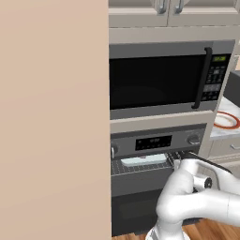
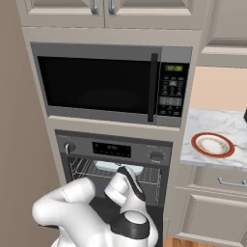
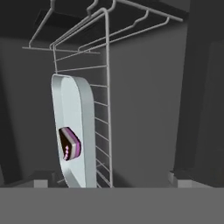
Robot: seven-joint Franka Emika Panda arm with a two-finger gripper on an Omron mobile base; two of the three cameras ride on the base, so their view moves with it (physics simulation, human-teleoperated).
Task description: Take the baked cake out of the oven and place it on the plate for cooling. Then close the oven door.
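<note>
In your hand view the baked cake (image 3: 69,144) sits at the lower left, on the pale tray (image 3: 83,131) upon the wire rack (image 3: 103,100) inside the oven (image 2: 116,150). Your gripper (image 3: 111,186) is released and empty, so reach forward and leftward in frame.

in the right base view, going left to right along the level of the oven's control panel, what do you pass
left knob → digital display → right knob → plate on the marble counter
</note>
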